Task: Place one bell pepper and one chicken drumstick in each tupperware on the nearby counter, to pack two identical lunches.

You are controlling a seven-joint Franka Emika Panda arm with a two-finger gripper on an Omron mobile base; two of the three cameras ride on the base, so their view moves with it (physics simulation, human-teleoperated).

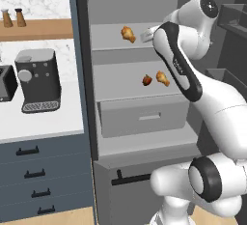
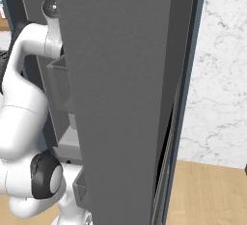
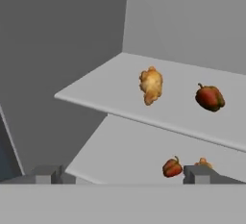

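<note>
My gripper (image 3: pixel 122 174) is open and holds nothing; it points into the open fridge at upper-shelf height. On the upper shelf lie a chicken drumstick (image 3: pixel 151 86) and, to its right, a bell pepper (image 3: pixel 210 97), both a little ahead of the fingertips. The lower shelf carries a second bell pepper (image 3: pixel 172 167) and a second drumstick (image 3: pixel 203 162), partly behind my right fingertip. In the left base view the gripper (image 1: pixel 144 36) sits just right of the upper drumstick (image 1: pixel 128 34); the lower pepper (image 1: pixel 146 79) and drumstick (image 1: pixel 163 78) lie side by side. The tupperware is out of view.
The white counter (image 1: pixel 43 120) lies left of the fridge with a coffee machine (image 1: pixel 37 79) and a toaster (image 1: pixel 6 83) on it. A fridge drawer (image 1: pixel 144 115) sits below the shelves. The open fridge door (image 2: pixel 120 98) stands close on my right.
</note>
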